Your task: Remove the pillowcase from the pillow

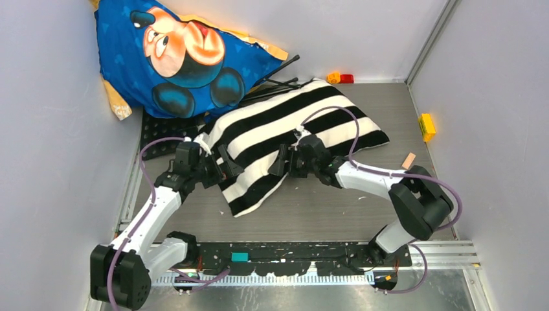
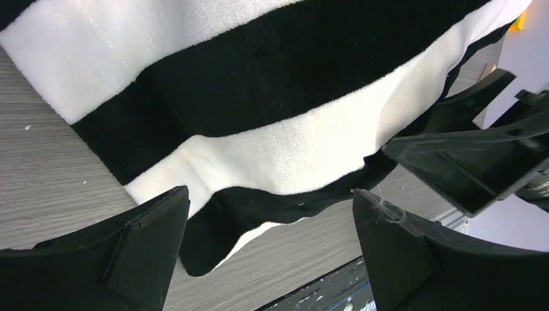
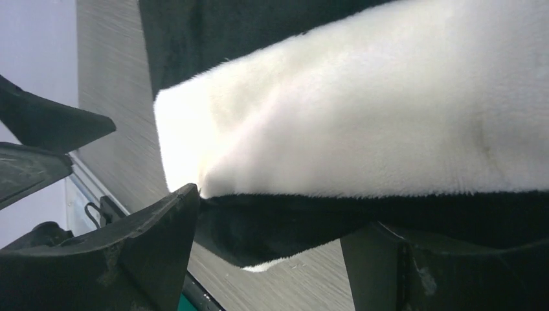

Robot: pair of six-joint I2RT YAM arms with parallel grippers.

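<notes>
**Both grippers at the near hem of the striped pillowcase**

Over the middle of the table (image 1: 324,207), the left gripper (image 1: 222,170) is shown with its jaws spread wide and nothing held. In its wrist view the near corner of the pillowcase (image 2: 272,129) lies just beyond the fingertips, untouched. The right gripper (image 1: 280,167) is set astride the same hem, a little to the right. In its wrist view a thick fold of cloth fills the gap between the fingers (image 3: 162,227) and one tip is pressed to the cream stripe, but the fold is not actually pinched.

The pillowcase is laid diagonally across the middle of the table, flat but for slight wrinkles. No pillow is judged to be inside it (the case is empty). A blue cartoon cushion (image 1: 188,58) is propped in the far left corner, just beside the case.

One failure is to be feared. If only one side is held, the case would merely slide. The open end cannot be made out.
</notes>
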